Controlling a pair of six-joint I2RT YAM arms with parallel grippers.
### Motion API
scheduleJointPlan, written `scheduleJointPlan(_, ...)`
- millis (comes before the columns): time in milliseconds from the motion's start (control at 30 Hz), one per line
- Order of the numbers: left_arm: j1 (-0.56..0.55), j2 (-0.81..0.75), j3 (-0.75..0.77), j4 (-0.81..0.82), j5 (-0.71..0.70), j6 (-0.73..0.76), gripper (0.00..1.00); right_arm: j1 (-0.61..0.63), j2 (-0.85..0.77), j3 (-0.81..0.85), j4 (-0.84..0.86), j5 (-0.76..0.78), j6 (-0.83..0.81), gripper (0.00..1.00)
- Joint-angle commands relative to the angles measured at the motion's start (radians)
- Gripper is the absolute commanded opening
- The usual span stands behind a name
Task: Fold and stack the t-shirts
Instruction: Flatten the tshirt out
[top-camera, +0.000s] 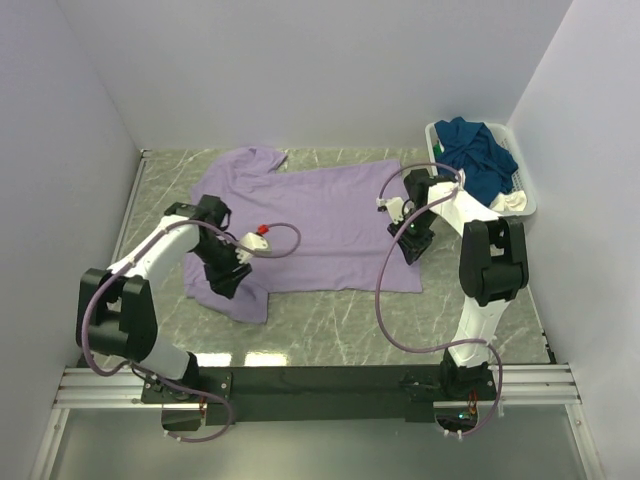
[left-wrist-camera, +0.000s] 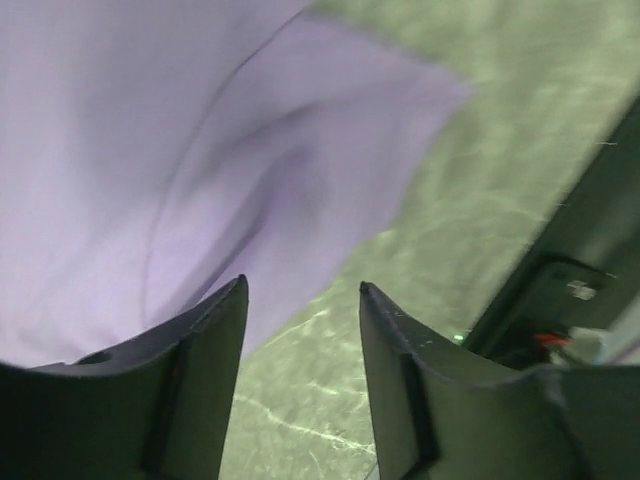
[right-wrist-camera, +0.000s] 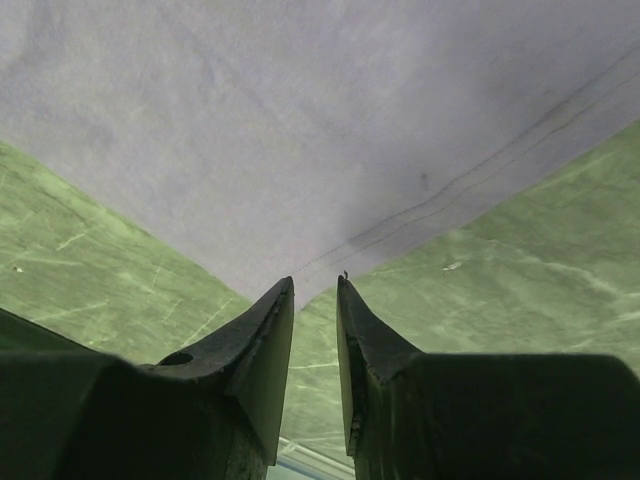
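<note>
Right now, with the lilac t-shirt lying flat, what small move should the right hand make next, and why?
Probably ease the right hand forward and close on the hem corner of the lilac t-shirt: that corner lies just at its slightly parted jaws, nothing between them, while the left hand is open by the sleeve, holding nothing.

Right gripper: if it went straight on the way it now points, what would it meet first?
Probably the corner of the pale lilac cloth t-shirt, just ahead of the right gripper; depth is unclear.

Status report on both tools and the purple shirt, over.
Left tool open over lilac t-shirt. Right tool slightly open at its hem corner. Shirt spread out, not yet folded. Basket well aside.
</note>
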Motion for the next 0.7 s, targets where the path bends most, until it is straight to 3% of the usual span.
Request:
scheduleJointPlan(0,0.085,-0.030,-0.043,0.112,-0.078,0.031,0.55,0.003,-0.045,-0.044,0.012,-0.011,0.000,0.31)
scheduleJointPlan(200,0.137,0.043,-0.079,0.353,-0.124,-0.098,0.50,0.012,-0.012,-0.121,0.066,0.018,0.006,0.29)
scheduleJointPlan(367,0.139,0.122,-0.152,0.430,-0.238,-0.109,0.42,0.016,0.002,-0.179,0.102,0.059,0.000,0.28)
scheduleJointPlan(467,0.137,0.108,-0.217,0.406,-0.255,-0.068,0.39,0.022,-0.010,-0.216,0.113,0.090,-0.009,0.27)
scheduleJointPlan(667,0.140,-0.033,-0.294,0.171,-0.220,0.055,0.31,0.026,-0.125,-0.294,0.064,0.145,-0.084,0.27)
